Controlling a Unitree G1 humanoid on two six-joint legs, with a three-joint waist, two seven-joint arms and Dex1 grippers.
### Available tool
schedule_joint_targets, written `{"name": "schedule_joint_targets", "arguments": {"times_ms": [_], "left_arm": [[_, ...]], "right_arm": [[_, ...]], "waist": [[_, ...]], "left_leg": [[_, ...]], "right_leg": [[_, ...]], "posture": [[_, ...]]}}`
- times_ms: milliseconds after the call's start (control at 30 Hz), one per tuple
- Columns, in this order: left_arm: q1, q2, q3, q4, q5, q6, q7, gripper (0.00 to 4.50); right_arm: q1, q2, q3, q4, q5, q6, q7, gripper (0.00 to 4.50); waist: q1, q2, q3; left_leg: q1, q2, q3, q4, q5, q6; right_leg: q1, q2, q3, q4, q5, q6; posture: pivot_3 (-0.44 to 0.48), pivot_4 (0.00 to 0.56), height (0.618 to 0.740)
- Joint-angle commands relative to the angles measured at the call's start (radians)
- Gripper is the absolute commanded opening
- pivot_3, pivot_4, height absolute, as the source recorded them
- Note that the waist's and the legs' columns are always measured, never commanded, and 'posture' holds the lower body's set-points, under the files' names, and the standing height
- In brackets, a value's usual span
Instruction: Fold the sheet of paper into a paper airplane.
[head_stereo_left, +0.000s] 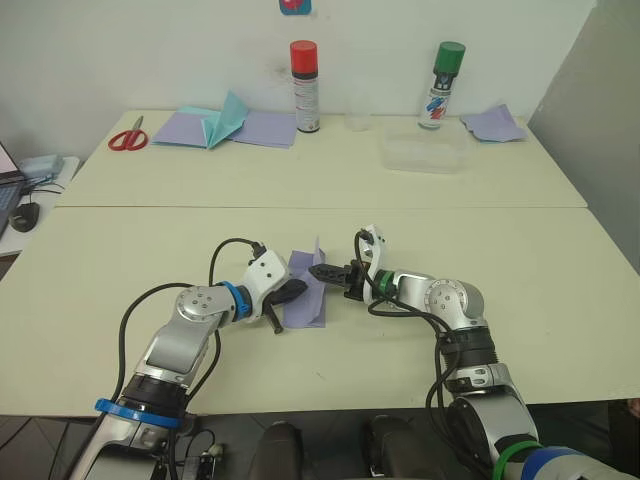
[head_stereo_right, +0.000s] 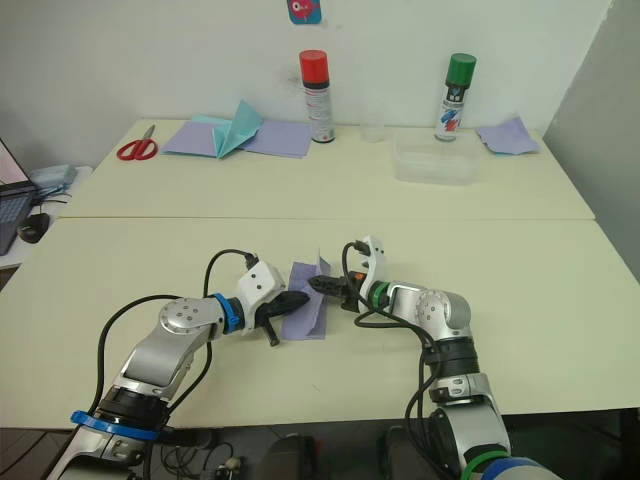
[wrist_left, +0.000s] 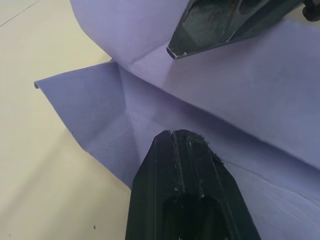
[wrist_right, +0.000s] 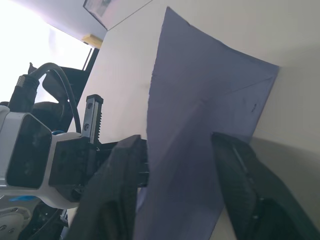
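The lavender sheet of paper (head_stereo_left: 308, 308) lies on the near table between my two grippers. It is creased, and one flap (head_stereo_left: 318, 255) stands up along its right side. My left gripper (head_stereo_left: 300, 287) is shut, and its tip (wrist_left: 172, 135) rests on the flat part of the sheet (wrist_left: 90, 100) beside a crease. My right gripper (head_stereo_left: 318, 270) comes in from the right and is open. The raised flap (wrist_right: 200, 85) rises between its two fingers (wrist_right: 120, 190). The paper airplane is not finished yet.
On the far table stand a red-capped spray can (head_stereo_left: 304, 85), a green-capped one (head_stereo_left: 443, 85) and a clear plastic container (head_stereo_left: 425, 152). Scissors (head_stereo_left: 128, 137), a teal paper piece (head_stereo_left: 228, 118) on lavender sheets (head_stereo_left: 175, 128), and a lavender scrap (head_stereo_left: 493, 123) lie there too.
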Motion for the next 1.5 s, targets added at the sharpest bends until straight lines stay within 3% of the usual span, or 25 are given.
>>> {"name": "schedule_joint_targets", "arguments": {"times_ms": [33, 367, 467, 567, 733, 767, 1133, 1500], "left_arm": [[0.027, 0.014, -0.027, 0.035, 0.021, 0.034, -0.011, 0.00], [0.038, 0.024, -0.035, 0.026, 0.029, 0.032, -0.018, 0.00], [0.042, 0.030, -0.038, 0.023, 0.029, 0.031, -0.018, 0.00], [0.039, 0.035, -0.037, 0.026, 0.030, 0.029, -0.020, 0.00], [0.038, 0.041, -0.039, 0.025, 0.033, 0.029, -0.024, 0.00], [0.037, 0.041, -0.040, 0.022, 0.032, 0.031, -0.024, 0.00], [0.045, 0.044, -0.040, 0.016, 0.032, 0.034, -0.022, 0.00], [0.096, 0.068, -0.003, -0.037, 0.007, 0.083, -0.012, 0.00]], "right_arm": [[-0.013, 0.000, -0.037, -0.062, 0.068, 0.021, 0.027, 2.33], [-0.057, -0.033, -0.169, -0.106, 0.231, 0.096, 0.029, 2.33], [-0.047, -0.095, -0.128, -0.118, 0.164, -0.008, 0.073, 2.33], [-0.017, -0.173, -0.020, -0.116, 0.043, -0.150, 0.139, 1.77], [0.043, -0.240, 0.191, -0.066, -0.176, -0.381, 0.212, 0.13], [0.054, -0.241, 0.225, -0.069, -0.198, -0.411, 0.236, 0.03], [0.068, -0.102, 0.306, -0.042, -0.209, -0.475, 0.320, 0.03], [0.022, -0.105, 0.468, 0.125, -0.458, -0.610, 0.299, 0.03]], "waist": [[0.000, 0.000, 0.000], [0.000, 0.000, 0.000], [-0.001, 0.000, 0.000], [-0.002, 0.000, 0.000], [-0.002, 0.000, 0.000], [-0.002, 0.000, 0.000], [-0.002, 0.000, 0.000], [-0.005, 0.000, -0.001]], "left_leg": [[0.000, 0.000, 0.000, 0.000, 0.000, 0.000], [0.000, 0.000, 0.000, 0.000, 0.000, 0.000], [0.000, 0.000, 0.000, -0.001, 0.000, 0.000], [0.000, -0.001, 0.000, -0.002, 0.000, 0.000], [0.000, -0.001, 0.000, -0.003, 0.000, 0.000], [0.000, 0.000, 0.000, -0.003, 0.000, 0.000], [0.000, 0.000, 0.000, -0.003, 0.000, 0.000], [0.001, 0.000, 0.000, -0.003, 0.000, 0.000]], "right_leg": [[0.000, 0.000, 0.000, 0.000, 0.000, 0.000], [0.000, 0.000, 0.000, 0.000, 0.000, 0.000], [-0.001, 0.000, 0.000, 0.000, 0.000, 0.000], [-0.001, 0.000, 0.000, -0.001, -0.001, -0.001], [-0.001, 0.000, 0.000, -0.001, -0.002, -0.003], [-0.002, 0.000, 0.000, -0.001, -0.002, -0.003], [-0.003, 0.001, 0.000, 0.001, -0.002, -0.003], [-0.003, 0.000, 0.000, 0.001, -0.002, -0.003]], "posture": [[0.000, 0.150, 0.740], [0.000, 0.150, 0.740], [0.000, 0.150, 0.740], [0.000, 0.150, 0.740], [0.000, 0.150, 0.740], [0.000, 0.150, 0.740], [0.000, 0.150, 0.740], [0.000, 0.150, 0.740]]}}
